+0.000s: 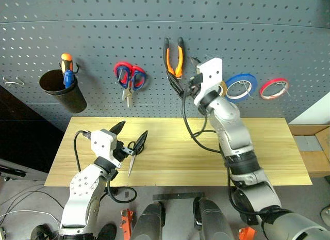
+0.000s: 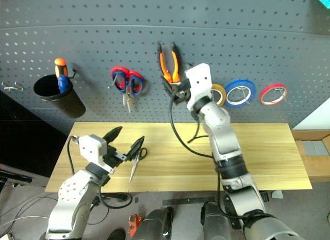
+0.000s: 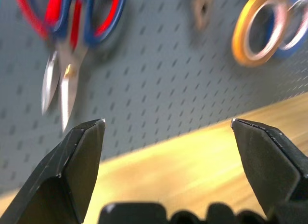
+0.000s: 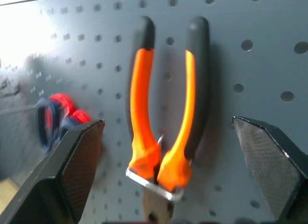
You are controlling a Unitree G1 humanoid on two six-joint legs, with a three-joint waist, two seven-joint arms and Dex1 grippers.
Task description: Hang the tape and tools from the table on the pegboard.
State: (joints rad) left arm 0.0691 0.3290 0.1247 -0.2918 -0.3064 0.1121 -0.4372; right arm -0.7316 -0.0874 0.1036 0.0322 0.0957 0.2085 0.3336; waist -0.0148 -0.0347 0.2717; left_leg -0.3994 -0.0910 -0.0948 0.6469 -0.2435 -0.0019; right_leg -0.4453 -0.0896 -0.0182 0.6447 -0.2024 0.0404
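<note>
Now the pliers (image 4: 166, 113) are hanging on the pegboard (image 1: 103, 38); right gripper (image 4: 168, 151), released, is hovering just before them, seemingly not touching; left gripper (image 1: 131, 134) is gaping empty.

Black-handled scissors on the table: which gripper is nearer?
Left. The left gripper hovers right at the scissors; the right gripper is up at the pegboard by the pliers.

Black-handled scissors (image 2: 136, 158) on table (image 2: 268, 157)
</note>
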